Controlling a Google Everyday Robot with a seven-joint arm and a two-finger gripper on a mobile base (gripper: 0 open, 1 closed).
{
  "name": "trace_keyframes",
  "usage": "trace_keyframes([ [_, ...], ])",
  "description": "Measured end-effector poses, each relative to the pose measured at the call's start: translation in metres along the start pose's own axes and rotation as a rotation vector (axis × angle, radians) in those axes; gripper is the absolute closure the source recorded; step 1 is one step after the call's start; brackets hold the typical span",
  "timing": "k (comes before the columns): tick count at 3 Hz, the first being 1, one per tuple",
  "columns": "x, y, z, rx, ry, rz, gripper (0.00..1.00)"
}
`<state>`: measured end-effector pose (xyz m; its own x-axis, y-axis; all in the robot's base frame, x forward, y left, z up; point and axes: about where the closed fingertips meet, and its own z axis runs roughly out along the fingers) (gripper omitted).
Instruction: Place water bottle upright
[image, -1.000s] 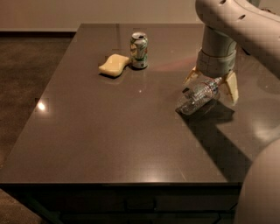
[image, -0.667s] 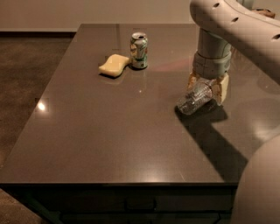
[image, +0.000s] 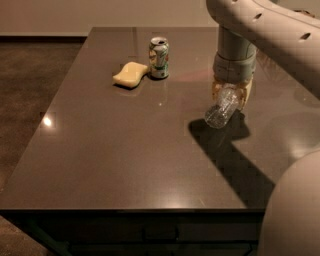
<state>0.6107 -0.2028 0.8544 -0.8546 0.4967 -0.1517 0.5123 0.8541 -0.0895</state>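
Note:
The water bottle (image: 220, 110) is a small clear ribbed bottle, tilted with its base pointing down and to the left, at the right of the dark table (image: 120, 150). My gripper (image: 231, 94) comes down from above and is shut on the bottle's upper part. The cream fingers (image: 216, 90) sit on either side of it. The cap end is hidden between the fingers. The bottle's base seems slightly off the table, with its shadow to the lower right.
A green-and-white soda can (image: 159, 57) stands upright at the back middle. A yellow sponge (image: 131, 75) lies just left of it. My arm (image: 260, 25) crosses the upper right, and the robot body (image: 295, 210) fills the lower right corner.
The fingers have closed in around the bottle. The bottle has tipped from lying flatter to a steeper tilt and has risen slightly.

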Motion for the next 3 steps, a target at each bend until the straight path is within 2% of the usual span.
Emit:
trace_keyframes([
  [1,-0.007,0.02,-0.02,-0.024,-0.053,-0.161,1.0],
  [2,-0.015,0.038,-0.042,-0.064,-0.105,-0.346,1.0],
  [3,-0.014,0.049,-0.062,-0.151,-0.179,-0.54,1.0],
])
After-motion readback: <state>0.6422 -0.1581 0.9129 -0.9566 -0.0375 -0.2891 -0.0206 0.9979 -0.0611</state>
